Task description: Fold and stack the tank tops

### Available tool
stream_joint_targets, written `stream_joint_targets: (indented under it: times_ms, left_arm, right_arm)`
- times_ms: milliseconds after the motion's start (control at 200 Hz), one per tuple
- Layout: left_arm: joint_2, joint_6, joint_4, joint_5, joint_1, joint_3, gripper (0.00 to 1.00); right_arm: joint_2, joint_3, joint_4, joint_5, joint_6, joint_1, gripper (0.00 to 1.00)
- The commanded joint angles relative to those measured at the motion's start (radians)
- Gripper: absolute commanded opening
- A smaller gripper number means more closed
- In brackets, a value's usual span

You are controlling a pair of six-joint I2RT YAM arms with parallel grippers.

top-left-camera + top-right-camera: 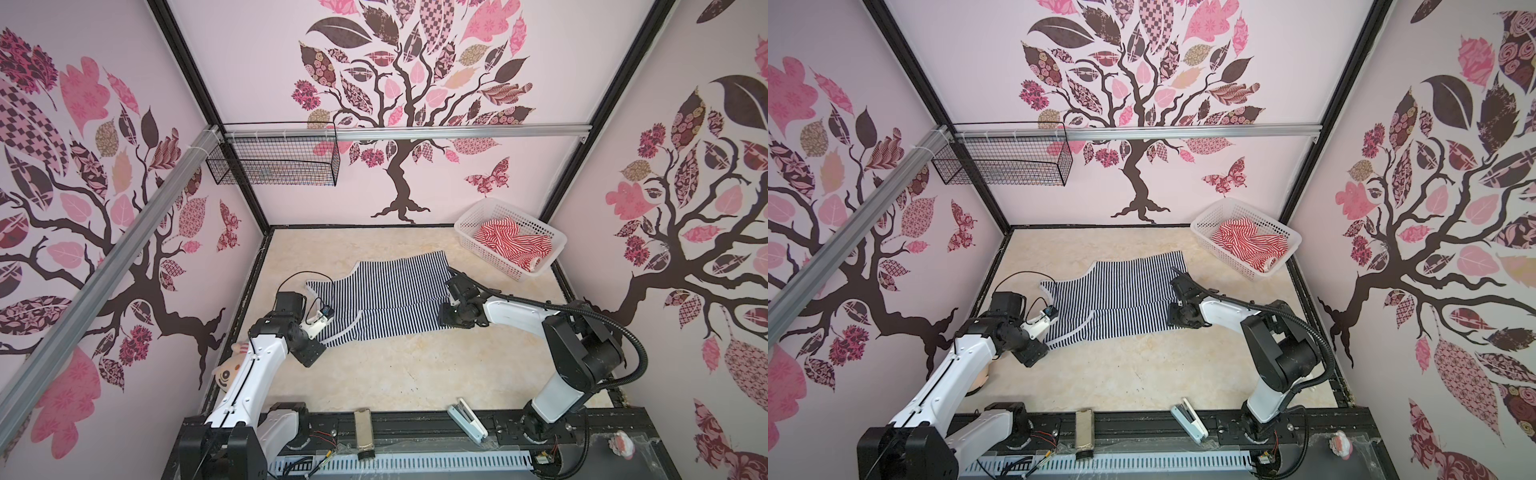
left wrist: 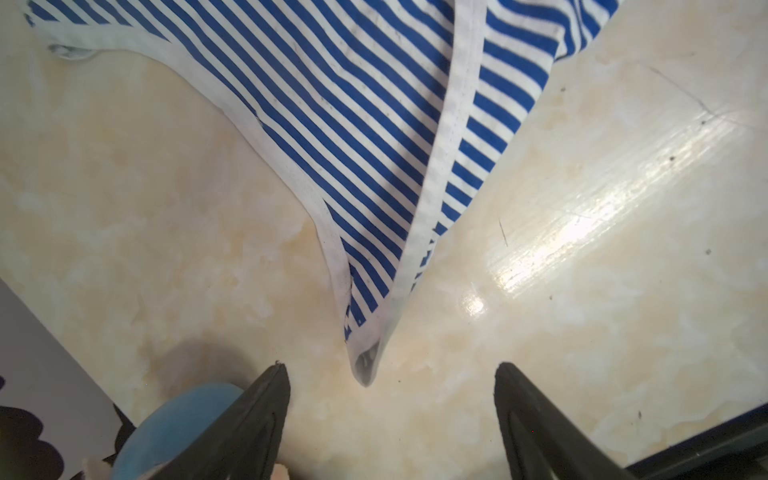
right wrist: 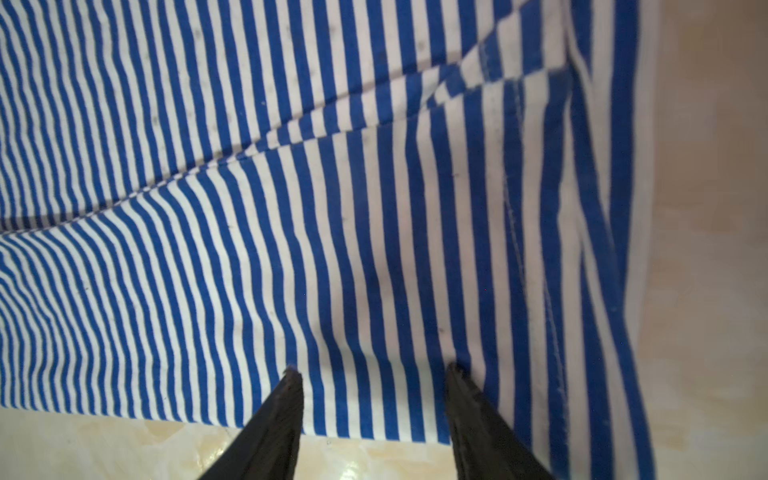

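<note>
The navy-and-white tank top [image 1: 386, 297] [image 1: 1117, 297] lies flat mid-table in both top views, straps to the left and hem to the right. A layer edge runs along its length. My left gripper [image 1: 321, 350] [image 2: 390, 365] is open at the near strap, and the strap's tip [image 2: 365, 370] lies on the table just ahead of the fingertips, apart from them. My right gripper [image 1: 442, 321] [image 3: 374, 370] is open over the near hem corner, with flat striped cloth [image 3: 374, 249] under its tips. The red-and-white tank top [image 1: 511, 243] [image 1: 1250, 245] lies crumpled in the basket.
The white plastic basket [image 1: 490, 261] [image 1: 1225, 254] stands at the back right corner. A plush doll [image 1: 230, 368] [image 2: 174, 419] sits by the left wall behind my left arm. A black wire basket [image 1: 274, 164] hangs on the back wall. A white stapler [image 1: 467, 419] lies on the front rail.
</note>
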State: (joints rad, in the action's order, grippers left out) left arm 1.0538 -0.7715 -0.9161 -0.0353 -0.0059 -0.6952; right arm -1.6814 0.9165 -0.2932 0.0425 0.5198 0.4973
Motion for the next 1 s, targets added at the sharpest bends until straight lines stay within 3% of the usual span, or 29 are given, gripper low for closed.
stream_joint_targets:
  times_ms: [0, 180, 395, 545, 665, 830, 996]
  left_arm:
    - [0.011, -0.037, 0.016, -0.005, 0.004, 0.02, 0.82]
    - [0.074, -0.04, 0.029, -0.028, 0.004, 0.008, 0.82]
    - [0.143, -0.046, -0.095, -0.203, 0.004, -0.079, 0.82]
    - [0.094, -0.033, -0.111, -0.292, 0.003, -0.088, 0.83]
    - [0.064, -0.015, -0.1, -0.303, -0.016, -0.076, 0.83]
    - [0.096, -0.005, -0.07, -0.223, -0.132, -0.004, 0.82]
    - [0.126, -0.002, -0.029, -0.189, -0.141, 0.01, 0.81]
  right_arm:
    - [-0.031, -0.019, -0.041, -0.048, -0.014, -0.055, 0.59]
    - [-0.006, -0.045, -0.032, -0.032, -0.045, -0.132, 0.6]
    - [0.0, -0.031, -0.033, 0.004, -0.053, -0.132, 0.6]
    - [-0.003, -0.028, -0.032, 0.013, -0.055, -0.132, 0.59]
    - [-0.007, -0.03, -0.029, 0.018, -0.054, -0.133, 0.59]
    - [-0.009, -0.029, -0.031, 0.018, -0.055, -0.132, 0.59]
    - [-0.006, -0.02, -0.042, 0.014, -0.06, -0.132, 0.58]
